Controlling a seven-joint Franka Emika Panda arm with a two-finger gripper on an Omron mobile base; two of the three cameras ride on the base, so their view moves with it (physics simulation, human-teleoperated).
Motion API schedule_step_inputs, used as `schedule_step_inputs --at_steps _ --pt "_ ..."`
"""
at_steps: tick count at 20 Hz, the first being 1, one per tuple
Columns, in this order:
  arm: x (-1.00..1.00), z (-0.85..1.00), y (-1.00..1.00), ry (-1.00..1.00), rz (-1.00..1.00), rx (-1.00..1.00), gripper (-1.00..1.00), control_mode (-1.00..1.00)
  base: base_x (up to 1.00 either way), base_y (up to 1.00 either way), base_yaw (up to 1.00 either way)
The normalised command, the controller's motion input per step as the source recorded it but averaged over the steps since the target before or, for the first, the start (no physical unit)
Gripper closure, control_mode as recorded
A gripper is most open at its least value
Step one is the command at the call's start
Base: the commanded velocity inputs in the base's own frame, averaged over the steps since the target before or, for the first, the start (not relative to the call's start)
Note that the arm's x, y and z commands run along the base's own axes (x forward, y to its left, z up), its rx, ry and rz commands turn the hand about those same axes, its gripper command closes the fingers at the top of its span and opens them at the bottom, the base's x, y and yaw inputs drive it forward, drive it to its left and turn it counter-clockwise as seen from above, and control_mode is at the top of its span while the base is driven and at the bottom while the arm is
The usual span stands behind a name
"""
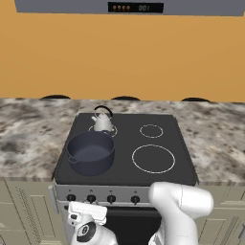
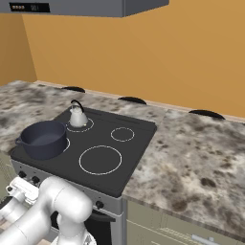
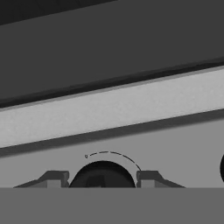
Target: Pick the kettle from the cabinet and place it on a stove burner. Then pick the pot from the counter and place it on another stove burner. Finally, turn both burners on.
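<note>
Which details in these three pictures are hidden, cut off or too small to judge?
- Hand view: the lower half of the black knob is cut off at the bottom; whether the fingers touch it is unclear.
- Left base view: the kettle's base is hidden behind the pot.
- Left base view: the knob markings are too small to read.
- Right base view: the arm hides some front knobs.
- Hood display: digits blurred.
</note>
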Motion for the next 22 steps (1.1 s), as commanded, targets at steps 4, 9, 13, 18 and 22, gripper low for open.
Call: schedule_step_inputs --at_steps 4,9,13,18,22 --pt "-0.01 0.03 0.0 0.0 0.0 -0.18 1.0 -1.0 0.0 0.0 0.0" --pt "-0.01 0.18 0.0 0.01 0.0 -0.29 1.0 -1.0 0.0 0.0 0.0" --pt "-0.03 0.15 0.0 0.03 0.0 -0.28 1.0 -1.0 0.0 0.0 0.0" --pt "-0.07 0.1 0.0 0.02 0.0 -0.26 1.0 -1.0 0.0 0.0 0.0" --pt "-0.1 0.05 0.0 0.01 0.0 -0.25 1.0 -1.0 0.0 0.0 0.0"
